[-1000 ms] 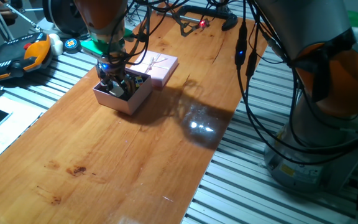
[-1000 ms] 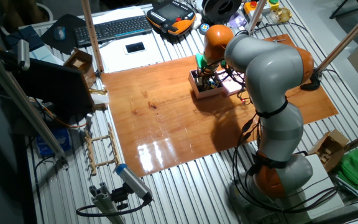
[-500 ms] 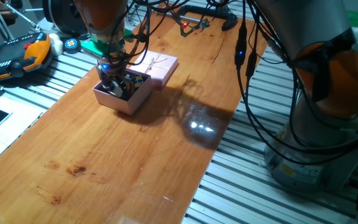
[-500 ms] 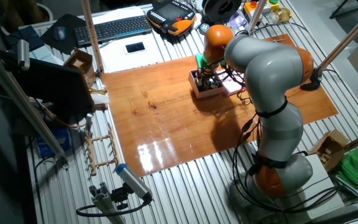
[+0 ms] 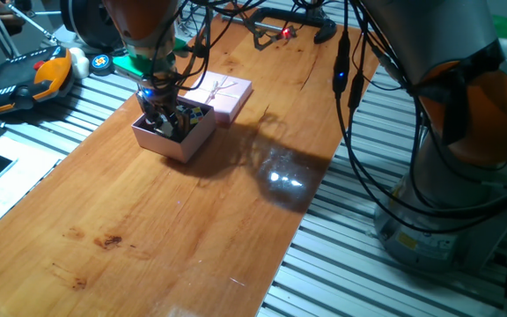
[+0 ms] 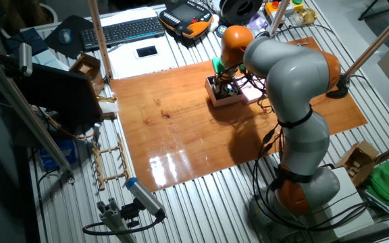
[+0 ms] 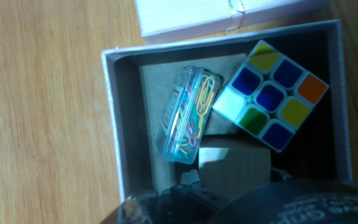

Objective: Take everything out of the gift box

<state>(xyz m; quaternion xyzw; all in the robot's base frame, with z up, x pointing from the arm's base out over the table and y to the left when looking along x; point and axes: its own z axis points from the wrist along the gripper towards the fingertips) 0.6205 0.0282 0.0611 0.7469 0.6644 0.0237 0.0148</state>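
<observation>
Comparing w/ the frames a second back, almost nothing has changed: the arm has barely moved, maybe risen a hair, and the gripper stays planted inside the gift box at the far-left part of the worktop. Left to right in the hand view: bare wood, then the box's pale wall, then a clear little case of coloured paper clips lying tilted on the brownish floor, then the multicoloured puzzle cube in the right corner, touching the case at one edge. Below and between them sits a plain beige block, right at the dark hardware of the hand. The fingers themselves are lost in that dark blur at the bottom edge, so whether they are apart, together or clamped on the block can't be told; fixed views are too small to help. The pink lid with its string bow lies just behind the box, touching or nearly. Judgement: no item is out yet, all three are in the box, so the task is at its first pick, prob. the beige block. Such a near-still second suggests the grasp is settling, not lifting.
</observation>
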